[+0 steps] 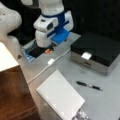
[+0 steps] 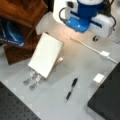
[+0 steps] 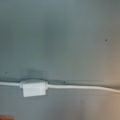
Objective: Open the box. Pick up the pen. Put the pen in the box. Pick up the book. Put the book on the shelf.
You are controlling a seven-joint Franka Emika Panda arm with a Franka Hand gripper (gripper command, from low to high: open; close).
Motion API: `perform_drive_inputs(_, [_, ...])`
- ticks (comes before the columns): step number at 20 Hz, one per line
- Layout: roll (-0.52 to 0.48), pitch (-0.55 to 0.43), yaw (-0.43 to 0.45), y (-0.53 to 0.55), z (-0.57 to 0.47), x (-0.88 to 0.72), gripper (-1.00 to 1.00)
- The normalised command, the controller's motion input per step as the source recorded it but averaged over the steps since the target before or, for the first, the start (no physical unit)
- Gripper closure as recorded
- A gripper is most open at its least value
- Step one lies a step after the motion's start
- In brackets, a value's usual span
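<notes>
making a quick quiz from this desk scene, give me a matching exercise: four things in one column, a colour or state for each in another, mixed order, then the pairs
Things:
1. box
2. pen
3. notebook
4. cable

States:
A. white, runs across the grey table with a small block on it
B. lid shut, black on top
C. propped up on a stand, spiral edge showing
D. slim, black, lies alone on the table

Pairs: 1-B, 2-D, 3-C, 4-A

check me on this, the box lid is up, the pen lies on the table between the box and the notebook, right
Not quite: the box is shut, its black lid flat and the white latch at its front, as a front view shows. The rest holds: the pen lies on the table between box and notebook.
</notes>
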Motion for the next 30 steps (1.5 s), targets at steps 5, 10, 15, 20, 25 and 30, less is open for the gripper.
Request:
perform_drive_inputs(5, [0.173,0.058,-0.199,0.31,-0.05,0.22,-1.00])
perform_drive_inputs(10, [0.176,0.085,-0.213,0.24,0.02,0.29,-1.00])
perform_drive_inputs(15, [0.238,0.079,-0.187,0.25,0.00,0.38,-1.00])
perform_drive_inputs(20, [0.270,0.076,-0.164,0.24,-0.03,0.37,-1.00])
perform_drive_inputs(25, [0.269,0.058,-0.119,0.17,-0.01,0.32,-1.00])
perform_drive_inputs(30, [0.337,-0.009,-0.082,0.10,-0.06,0.28,-1.00])
